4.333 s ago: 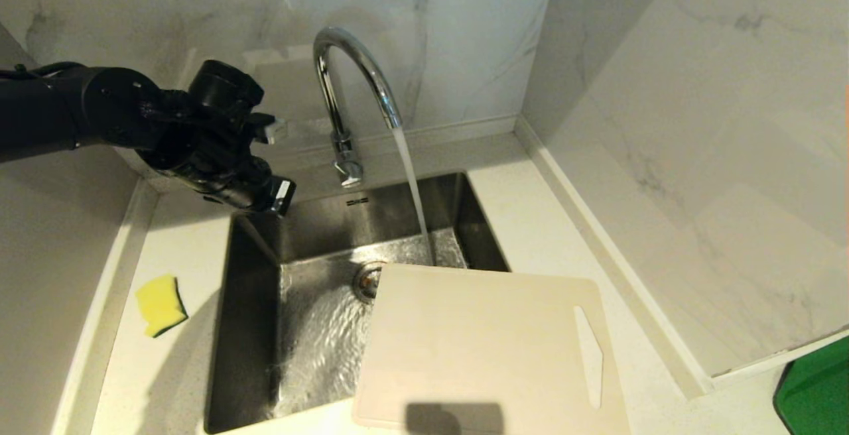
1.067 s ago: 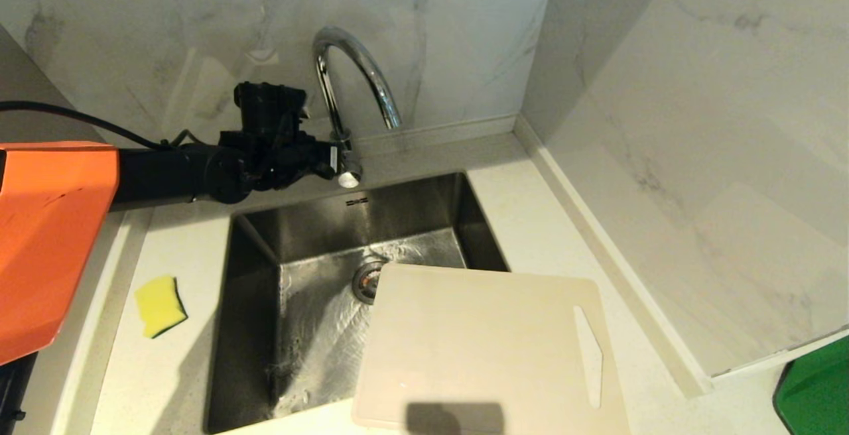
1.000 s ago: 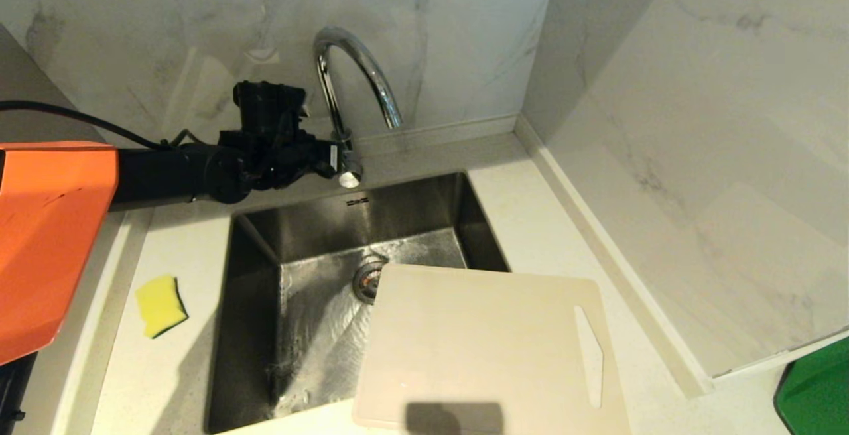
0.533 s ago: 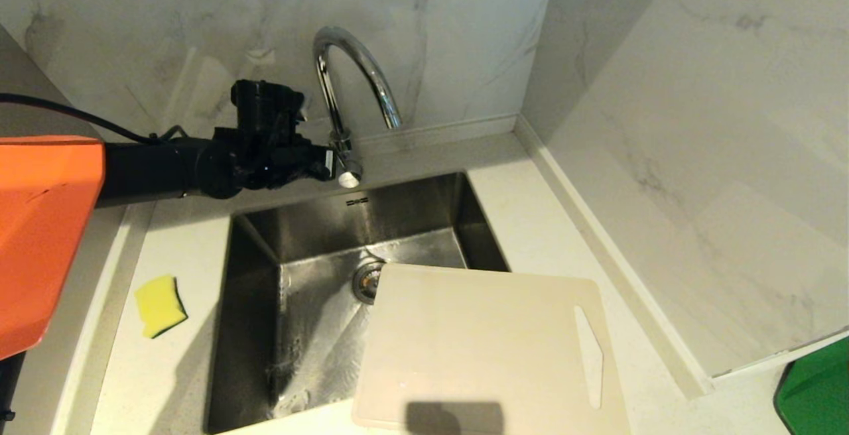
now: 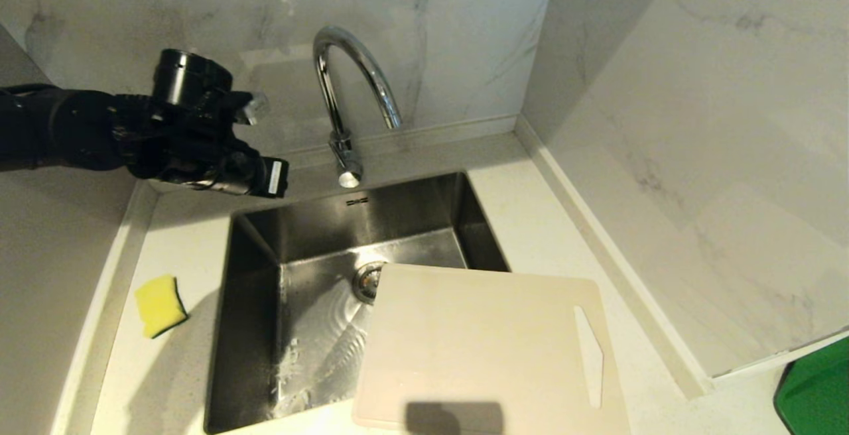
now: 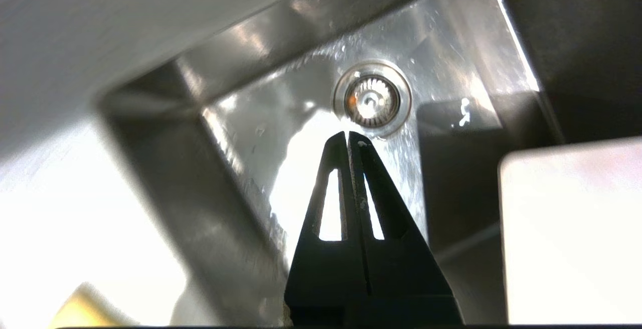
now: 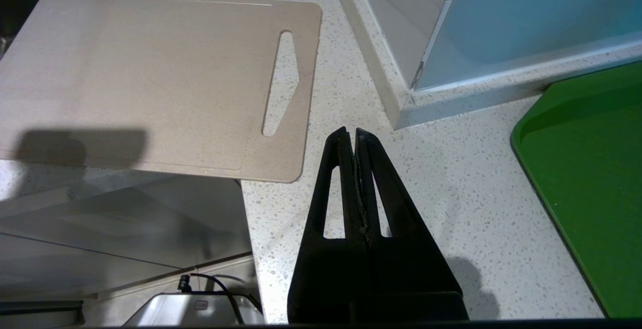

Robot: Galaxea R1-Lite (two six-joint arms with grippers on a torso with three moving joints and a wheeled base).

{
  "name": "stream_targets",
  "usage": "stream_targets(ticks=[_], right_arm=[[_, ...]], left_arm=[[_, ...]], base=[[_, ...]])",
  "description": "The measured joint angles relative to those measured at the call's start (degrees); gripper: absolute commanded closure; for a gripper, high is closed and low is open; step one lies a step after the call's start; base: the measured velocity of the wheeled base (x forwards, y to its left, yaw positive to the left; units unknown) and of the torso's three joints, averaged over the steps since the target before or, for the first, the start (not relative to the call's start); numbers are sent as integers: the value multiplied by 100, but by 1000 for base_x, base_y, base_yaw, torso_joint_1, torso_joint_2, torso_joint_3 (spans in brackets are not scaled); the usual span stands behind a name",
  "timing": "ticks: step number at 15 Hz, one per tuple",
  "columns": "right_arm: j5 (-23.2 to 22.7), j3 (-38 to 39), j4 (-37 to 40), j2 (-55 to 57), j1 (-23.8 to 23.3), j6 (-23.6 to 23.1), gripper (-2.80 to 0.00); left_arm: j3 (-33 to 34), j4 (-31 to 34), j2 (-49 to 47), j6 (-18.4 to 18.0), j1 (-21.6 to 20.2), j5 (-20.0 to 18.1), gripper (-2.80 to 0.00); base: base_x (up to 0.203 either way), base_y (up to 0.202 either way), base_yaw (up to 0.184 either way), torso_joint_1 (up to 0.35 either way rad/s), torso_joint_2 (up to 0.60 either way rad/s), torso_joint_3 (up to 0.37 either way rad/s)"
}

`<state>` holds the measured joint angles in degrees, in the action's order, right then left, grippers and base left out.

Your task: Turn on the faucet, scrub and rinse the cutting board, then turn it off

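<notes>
The chrome faucet [image 5: 353, 77] arches over the sink, and no water runs from its spout. Its stubby lever [image 5: 349, 174] sits at the base. The cream cutting board [image 5: 484, 349] lies flat, half over the sink's front right corner and half on the counter, slot handle to the right. My left gripper [image 5: 274, 179] is shut and empty, raised above the sink's back left corner, well left of the lever. In the left wrist view this gripper [image 6: 348, 134] points down at the drain [image 6: 372, 99]. My right gripper [image 7: 350, 131] is shut and empty, parked over the counter near the board's [image 7: 150, 78] handle end.
A yellow-and-green sponge [image 5: 160, 304] lies on the counter left of the steel sink [image 5: 255, 329]. Marble walls close in at the back and right. A green tray [image 5: 817, 392] sits at the far right, beyond the wall's end.
The water stopped running before the last second. My left gripper, which was at the faucet lever, has pulled back to the left and lifted away from it. The board and sponge have not moved.
</notes>
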<state>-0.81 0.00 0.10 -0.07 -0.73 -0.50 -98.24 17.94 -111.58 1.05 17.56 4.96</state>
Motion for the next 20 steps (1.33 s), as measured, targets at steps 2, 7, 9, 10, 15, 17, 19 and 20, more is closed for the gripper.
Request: stream_targets(ticks=[2, 7, 9, 10, 15, 17, 19, 20], right_arm=[[-1, 0, 0, 0, -1, -1, 0], [2, 0, 0, 0, -1, 2, 0], [-1, 0, 0, 0, -1, -1, 0], [0, 0, 0, 0, -1, -1, 0], [-3, 0, 0, 0, 2, -2, 0], [-1, 0, 0, 0, 0, 2, 0], [2, 0, 0, 0, -1, -1, 0], [-3, 0, 0, 0, -1, 2, 0]], left_arm=[[572, 21, 587, 40, -268, -159, 0], [2002, 35, 2036, 90, -851, -456, 0], [2556, 35, 2628, 106, -976, -444, 0], [2754, 29, 2867, 142, -1014, -428, 0], [3590, -39, 4125, 427, -1059, -23, 0], [3957, -69, 4690, 444, -1059, 41, 0], [4470, -73, 5257, 446, -1059, 259, 0], [4712, -84, 5536, 451, -1064, 372, 0]], base=[[0, 0, 0, 0, 0, 0], [0, 0, 0, 0, 0, 0], [0, 0, 0, 0, 0, 0], [0, 0, 0, 0, 0, 0], [0, 0, 0, 0, 0, 0], [0, 0, 0, 0, 0, 0], [0, 0, 0, 0, 0, 0], [0, 0, 0, 0, 0, 0]])
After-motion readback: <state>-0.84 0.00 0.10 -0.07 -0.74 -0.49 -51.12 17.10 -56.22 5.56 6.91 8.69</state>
